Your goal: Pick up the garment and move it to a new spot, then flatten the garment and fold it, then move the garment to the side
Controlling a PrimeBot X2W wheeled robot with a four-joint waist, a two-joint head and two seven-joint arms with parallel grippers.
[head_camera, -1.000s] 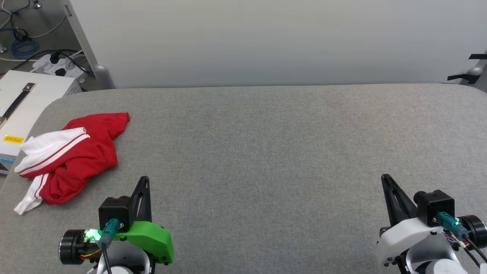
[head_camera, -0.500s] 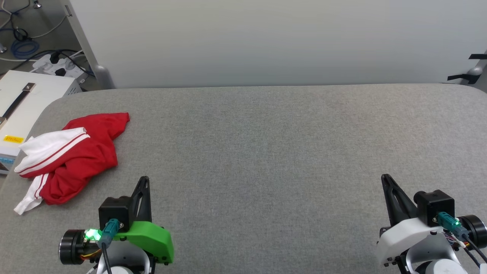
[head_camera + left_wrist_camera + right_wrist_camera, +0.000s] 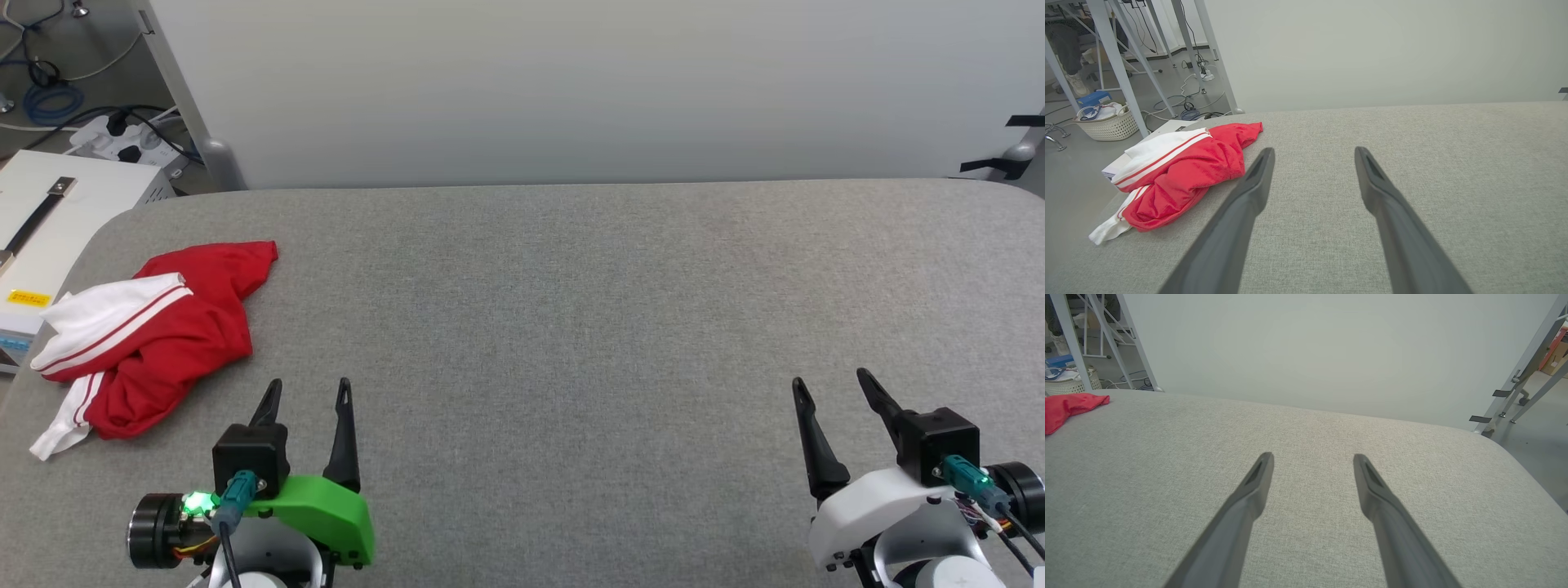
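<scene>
We have just spread our left gripper [image 3: 310, 382] and right gripper [image 3: 829, 376] open, both empty, likely readying to grab the garment [image 3: 167, 339].

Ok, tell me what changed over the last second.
The left gripper and the right gripper both opened, fingers spreading from shut; neither took hold of anything. The garment stayed crumpled near the table's left edge, and the grippers kept their places.
</scene>
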